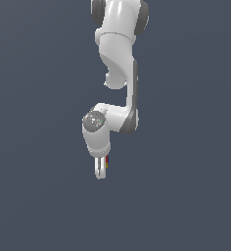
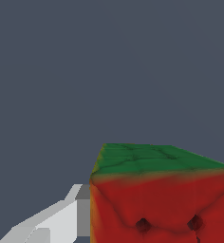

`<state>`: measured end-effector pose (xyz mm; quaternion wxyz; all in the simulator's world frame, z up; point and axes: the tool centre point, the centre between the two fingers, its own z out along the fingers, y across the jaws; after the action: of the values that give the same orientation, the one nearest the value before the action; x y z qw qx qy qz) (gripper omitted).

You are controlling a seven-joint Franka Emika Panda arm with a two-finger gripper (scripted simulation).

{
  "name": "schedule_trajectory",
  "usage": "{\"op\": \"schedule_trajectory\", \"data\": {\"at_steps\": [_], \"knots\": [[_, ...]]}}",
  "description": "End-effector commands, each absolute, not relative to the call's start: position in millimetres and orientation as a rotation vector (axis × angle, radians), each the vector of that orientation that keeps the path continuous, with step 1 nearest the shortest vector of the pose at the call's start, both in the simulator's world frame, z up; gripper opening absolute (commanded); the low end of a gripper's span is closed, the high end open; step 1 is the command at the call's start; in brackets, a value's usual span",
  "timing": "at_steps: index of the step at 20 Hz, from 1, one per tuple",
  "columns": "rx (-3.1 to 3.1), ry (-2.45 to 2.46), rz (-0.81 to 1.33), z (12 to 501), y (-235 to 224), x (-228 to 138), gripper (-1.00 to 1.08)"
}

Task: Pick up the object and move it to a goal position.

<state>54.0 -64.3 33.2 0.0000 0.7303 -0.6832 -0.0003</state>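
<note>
Jaws closed on red block

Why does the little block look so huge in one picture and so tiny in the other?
Wrist view: the camera sits right beside the red block, so it fills the corner, edges cut off. Exterior view: the camera is far away, leaving a tiny coloured sliver at the gripper.

Plain dark grey-blue surface w/ no visible edges; nothing discernible resting on it.
</note>
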Motion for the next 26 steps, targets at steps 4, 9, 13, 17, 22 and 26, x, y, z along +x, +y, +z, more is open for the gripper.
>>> {"op": "schedule_trajectory", "data": {"at_steps": [4,9,13,17,22,26], "knots": [[2.294,-2.146,-0.001,37,-61,53,-1.0],[2.295,-2.146,-0.001,53,-46,49,-1.0],[2.295,-2.147,-0.002,75,-25,43,-1.0],[2.295,-2.147,-0.002,106,3,35,-1.0],[2.294,-2.147,-0.001,140,35,28,-1.0],[2.294,-2.147,0.0,159,52,24,-1.0]]}}
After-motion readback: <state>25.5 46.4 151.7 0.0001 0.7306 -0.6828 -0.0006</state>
